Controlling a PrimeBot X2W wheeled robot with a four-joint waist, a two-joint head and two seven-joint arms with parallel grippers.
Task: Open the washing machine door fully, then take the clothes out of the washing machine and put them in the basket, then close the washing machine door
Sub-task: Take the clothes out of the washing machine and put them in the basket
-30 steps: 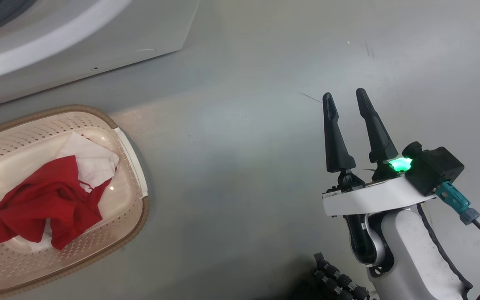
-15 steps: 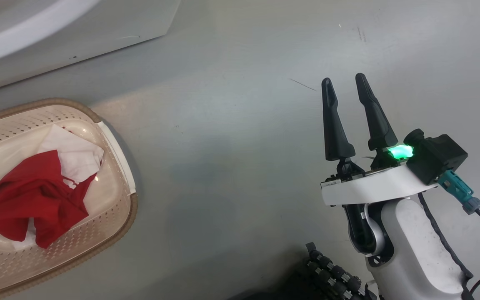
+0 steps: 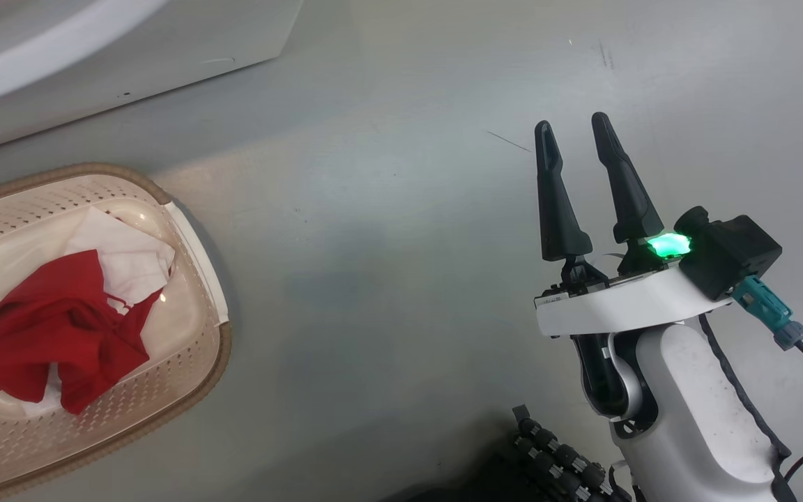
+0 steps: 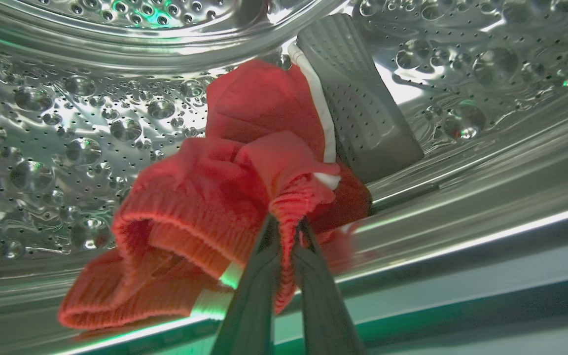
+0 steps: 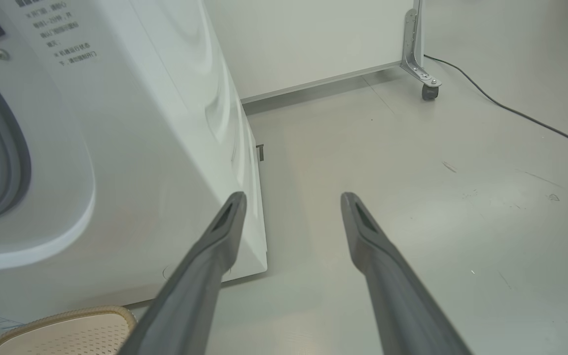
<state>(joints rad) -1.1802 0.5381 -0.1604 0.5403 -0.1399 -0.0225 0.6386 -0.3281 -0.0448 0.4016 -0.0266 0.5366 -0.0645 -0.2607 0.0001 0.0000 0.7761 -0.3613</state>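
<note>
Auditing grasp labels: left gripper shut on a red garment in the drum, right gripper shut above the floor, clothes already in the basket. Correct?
One error: the right gripper is open, jaws apart above the floor, as the right wrist view shows. The rest stands: left gripper shut on the red garment in the drum, clothes in the basket.

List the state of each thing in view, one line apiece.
left hand, shut on the red garment in the drum
right hand, open and empty above the floor
red garment, crumpled, pinched by one fold
basket, on the floor, holding red and white clothes
washing machine, drum holding the red garment
</note>
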